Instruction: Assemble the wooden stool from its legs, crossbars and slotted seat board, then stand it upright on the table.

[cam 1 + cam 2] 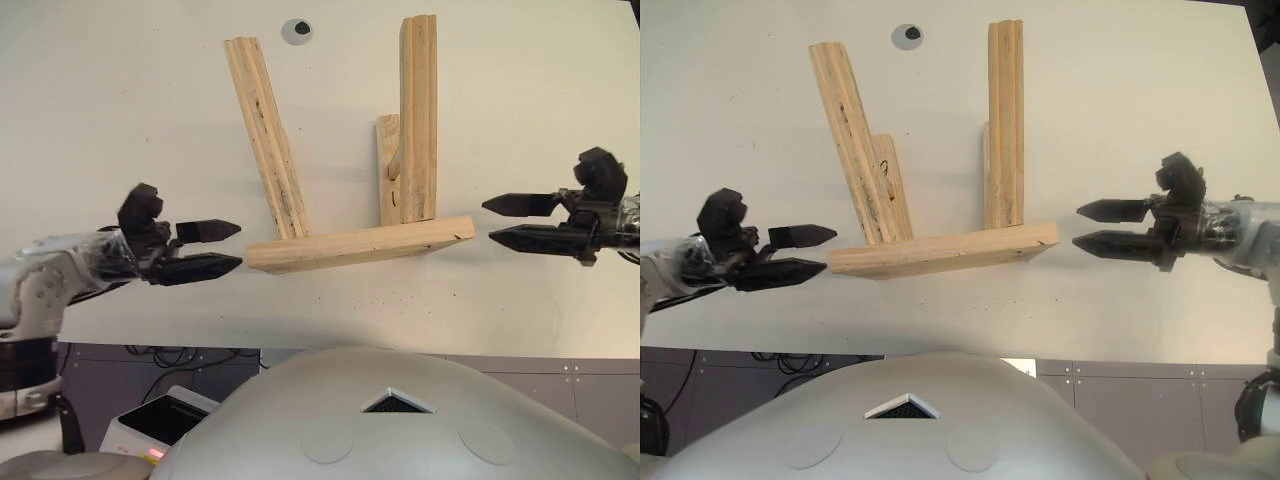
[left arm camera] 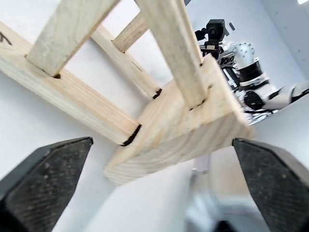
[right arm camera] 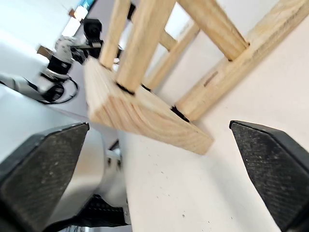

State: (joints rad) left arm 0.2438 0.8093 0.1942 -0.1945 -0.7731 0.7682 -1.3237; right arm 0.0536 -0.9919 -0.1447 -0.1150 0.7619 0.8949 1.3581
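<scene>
White table [image 1: 120, 110], one stool [image 1: 270, 140], one seat board [image 1: 360, 245]

Pale bare-wood stool [image 1: 1005, 120], assembled w/ parts slotted together, is lying on its side on white table [image 1: 120, 120], not upright. Thick rectangular seat board [image 1: 360, 243] is resting on its long edge nearest robot, slightly slanted. Square-section legs [image 1: 265, 135] are pointing away, L pair leaning outward. Thin crossbar [image 2: 67, 29] is sitting in a leg slot.
</scene>
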